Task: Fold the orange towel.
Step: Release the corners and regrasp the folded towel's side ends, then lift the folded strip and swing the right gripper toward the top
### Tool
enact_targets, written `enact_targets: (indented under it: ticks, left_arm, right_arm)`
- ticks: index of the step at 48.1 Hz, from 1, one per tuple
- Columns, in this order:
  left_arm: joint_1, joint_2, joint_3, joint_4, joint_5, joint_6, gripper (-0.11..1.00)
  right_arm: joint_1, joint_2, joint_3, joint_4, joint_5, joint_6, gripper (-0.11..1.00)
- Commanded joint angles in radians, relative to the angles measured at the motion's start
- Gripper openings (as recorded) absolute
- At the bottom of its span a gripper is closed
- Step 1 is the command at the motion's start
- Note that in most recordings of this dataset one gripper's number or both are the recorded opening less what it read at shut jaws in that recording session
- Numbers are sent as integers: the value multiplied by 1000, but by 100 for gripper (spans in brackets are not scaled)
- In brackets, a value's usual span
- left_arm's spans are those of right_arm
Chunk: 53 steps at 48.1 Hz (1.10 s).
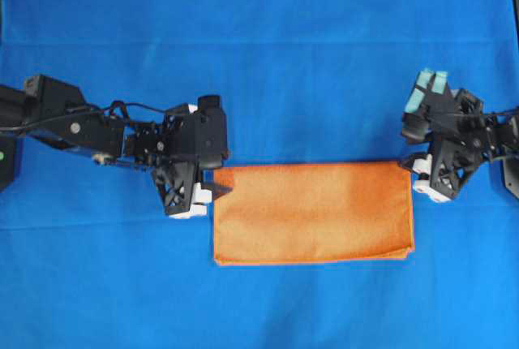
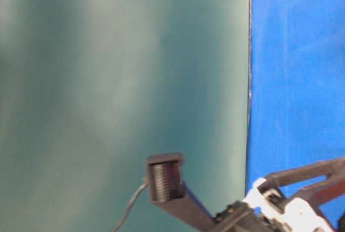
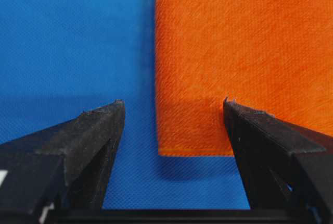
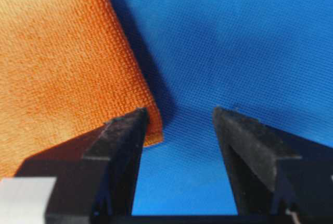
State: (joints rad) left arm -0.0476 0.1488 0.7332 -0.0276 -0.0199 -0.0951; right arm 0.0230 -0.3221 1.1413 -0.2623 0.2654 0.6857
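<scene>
The orange towel (image 1: 312, 213) lies flat on the blue tabletop as a wide rectangle, doubled over. My left gripper (image 1: 216, 185) hangs open at its far left corner. In the left wrist view that corner of the towel (image 3: 234, 52) shows between the spread fingers of the left gripper (image 3: 174, 101), and nothing is gripped. My right gripper (image 1: 412, 175) stands open at the far right corner. In the right wrist view the towel (image 4: 57, 67) ends with its corner tip beside the left finger of the right gripper (image 4: 179, 110). Mostly blue cloth lies between those fingers.
A blue cloth (image 1: 259, 40) covers the whole table. The table-level view shows a dark green panel (image 2: 108, 81), a strip of the blue cloth (image 2: 296, 81) and part of a black arm with a ribbed piece at the bottom. A dark edge (image 1: 515, 8) runs along the right side.
</scene>
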Motion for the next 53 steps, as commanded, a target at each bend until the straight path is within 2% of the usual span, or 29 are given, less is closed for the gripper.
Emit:
enact_targets:
  ticks: [1,11,20,25,31,33,38,53]
  left_arm:
    - [11,11,-8,2,-11,-2,69]
    - [11,48,-9,2,-11,-18,64]
    - [0,46,-9,2,0,-20,45]
    - [-15,49,-15,2,26,-20,36]
    - [-32,52,-32,2,83,-20,21]
    - [-37,54,-37,0,101,-20,15]
    - [-37,54,-46,2,129,-20,4]
    - [-35,35,-63,2,164,-15,3]
  right_arm:
    - [-3,29,-9,-2,-34,2,58]
    - [-2,67,-11,0,-57,3,58]
    - [6,67,-11,3,-57,5,54]
    - [25,67,-15,3,-57,5,39]
    - [44,66,-17,5,-57,5,7]
    - [46,66,-18,5,-57,5,1]
    - [48,61,-20,5,-66,3,1]
    - [48,8,-26,5,-46,3,1]
